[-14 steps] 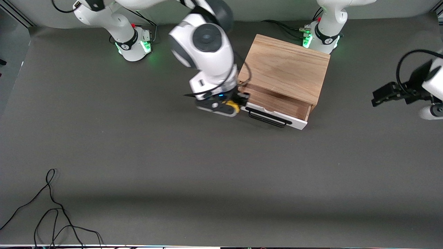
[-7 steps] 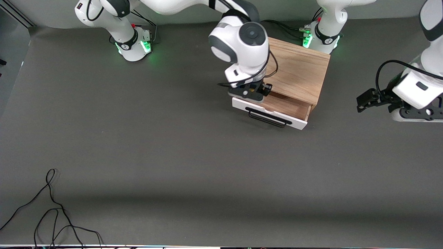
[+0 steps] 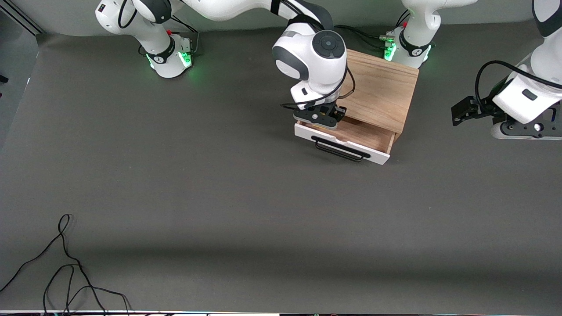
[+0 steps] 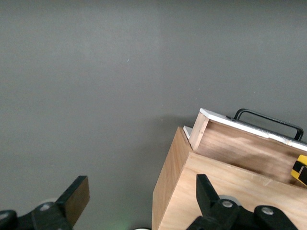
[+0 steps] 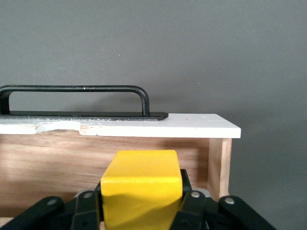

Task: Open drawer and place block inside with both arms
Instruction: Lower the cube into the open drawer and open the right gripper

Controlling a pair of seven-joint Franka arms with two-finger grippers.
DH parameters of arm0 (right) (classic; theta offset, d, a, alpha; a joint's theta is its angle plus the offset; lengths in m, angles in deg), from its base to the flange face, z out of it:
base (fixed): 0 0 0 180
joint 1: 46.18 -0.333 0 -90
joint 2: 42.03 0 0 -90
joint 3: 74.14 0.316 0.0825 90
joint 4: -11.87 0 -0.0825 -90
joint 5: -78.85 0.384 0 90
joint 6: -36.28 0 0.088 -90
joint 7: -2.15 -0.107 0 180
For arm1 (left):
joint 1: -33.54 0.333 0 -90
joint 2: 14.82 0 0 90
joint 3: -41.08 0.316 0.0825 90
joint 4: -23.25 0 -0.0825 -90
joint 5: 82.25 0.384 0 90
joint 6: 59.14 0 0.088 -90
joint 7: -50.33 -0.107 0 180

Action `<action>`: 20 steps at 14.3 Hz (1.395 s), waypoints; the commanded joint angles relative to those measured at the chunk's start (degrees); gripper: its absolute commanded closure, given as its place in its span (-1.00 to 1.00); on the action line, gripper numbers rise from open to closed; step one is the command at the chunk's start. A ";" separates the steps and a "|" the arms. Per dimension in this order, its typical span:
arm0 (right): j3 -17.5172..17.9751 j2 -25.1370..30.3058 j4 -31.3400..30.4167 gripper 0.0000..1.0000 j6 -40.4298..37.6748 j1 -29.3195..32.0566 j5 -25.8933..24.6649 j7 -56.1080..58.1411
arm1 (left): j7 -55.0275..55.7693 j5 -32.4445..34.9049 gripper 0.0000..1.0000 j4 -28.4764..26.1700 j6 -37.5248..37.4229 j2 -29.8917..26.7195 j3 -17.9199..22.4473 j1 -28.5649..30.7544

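Note:
The light-wood cabinet (image 3: pixel 377 92) stands near the left arm's base, and its white-fronted drawer (image 3: pixel 347 141) with the black bar handle (image 3: pixel 339 150) is pulled open. My right gripper (image 3: pixel 319 120) hangs over the open drawer's end toward the right arm. In the right wrist view this gripper (image 5: pixel 141 208) is shut on the yellow block (image 5: pixel 141 184), just above the wood interior and inside the white front (image 5: pixel 120 125). The block is hidden in the front view. My left gripper (image 3: pixel 520 131) waits beside the cabinet at the left arm's end, open and empty (image 4: pixel 141 199). The left wrist view shows the cabinet (image 4: pixel 230 191) and a yellow corner (image 4: pixel 301 170).
Loose black cables (image 3: pixel 66 263) lie at the table corner nearest the front camera, at the right arm's end. The two arm bases (image 3: pixel 169 55) (image 3: pixel 406 46) stand along the table's edge farthest from the front camera.
My right gripper has carried the block from beside the drawer's end to over the open drawer. My left hand has shifted slightly toward the cabinet.

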 commanded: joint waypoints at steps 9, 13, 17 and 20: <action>-0.52 -5.06 2.52 0.69 3.29 -1.13 -2.76 -1.66 | -0.63 2.50 -0.99 3.75 -3.62 0.05 2.86 -5.61; -0.52 -6.56 2.52 0.54 5.93 -1.13 -2.85 -1.57 | -0.89 2.60 -0.99 3.31 -3.45 -0.31 7.27 -9.23; -0.52 -6.73 2.44 0.39 6.29 -1.22 -2.85 -1.66 | -1.07 2.33 -0.99 2.43 -3.09 -0.13 7.36 -8.88; -0.52 -6.65 2.61 -0.68 6.29 -1.22 -2.85 -2.80 | -0.80 2.33 -0.99 2.95 -3.10 0.48 7.27 -8.70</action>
